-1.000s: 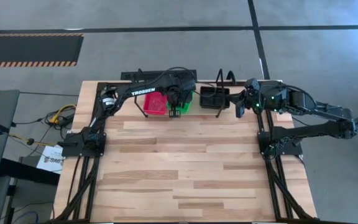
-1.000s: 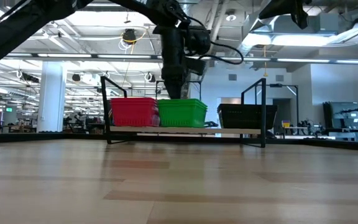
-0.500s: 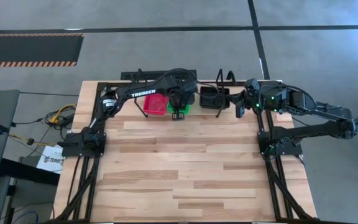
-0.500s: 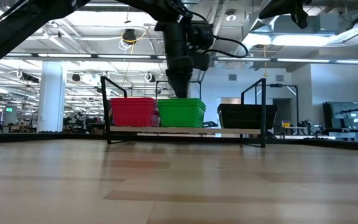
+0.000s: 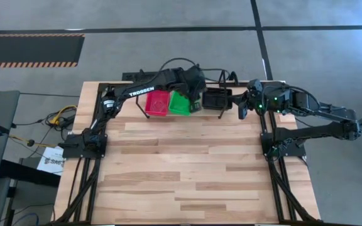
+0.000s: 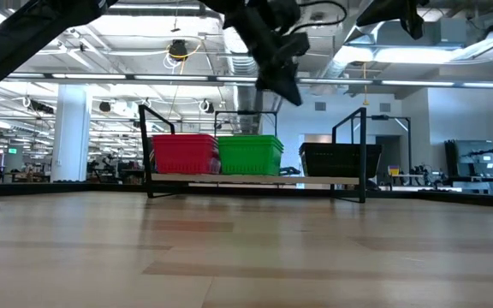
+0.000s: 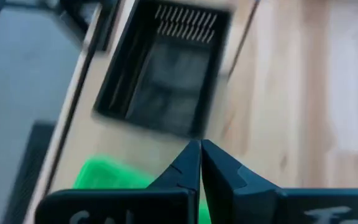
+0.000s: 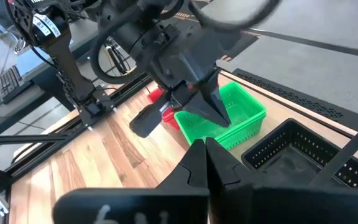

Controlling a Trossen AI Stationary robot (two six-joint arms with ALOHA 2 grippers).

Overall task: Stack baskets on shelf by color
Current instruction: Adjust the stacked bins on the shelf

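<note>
On the shelf [image 6: 255, 180] at the table's far edge stand three stacks of baskets, resting on their bottoms. The stacks are red [image 5: 157, 102] [image 6: 184, 154], green [image 5: 181, 102] [image 6: 251, 154] and black [image 5: 215, 98] [image 6: 341, 158]. My left gripper [image 6: 291, 96] [image 5: 195, 105] is shut and tilted. It hangs above the gap between the green and black stacks and touches nothing. The left wrist view shows the black basket [image 7: 160, 68] and a corner of the green one [image 7: 104, 177] below its shut fingers. My right gripper [image 5: 241, 113] [image 8: 204, 144] is shut and waits by the shelf's right end.
Black wire uprights [image 6: 146, 145] [image 6: 365, 150] rise at both ends of the shelf. The plank tabletop [image 5: 187, 169] spreads wide in front of it. Arm bases stand at the table's left [image 5: 83, 143] and right [image 5: 281, 145] edges. Cables lie off the left edge.
My left gripper has risen from the green stack, where it pointed straight down, and swung toward the table's right, toward the black stack. It has tipped from upright to slanting. The baskets have stayed in place, and the green stack now shows uncovered from above.
</note>
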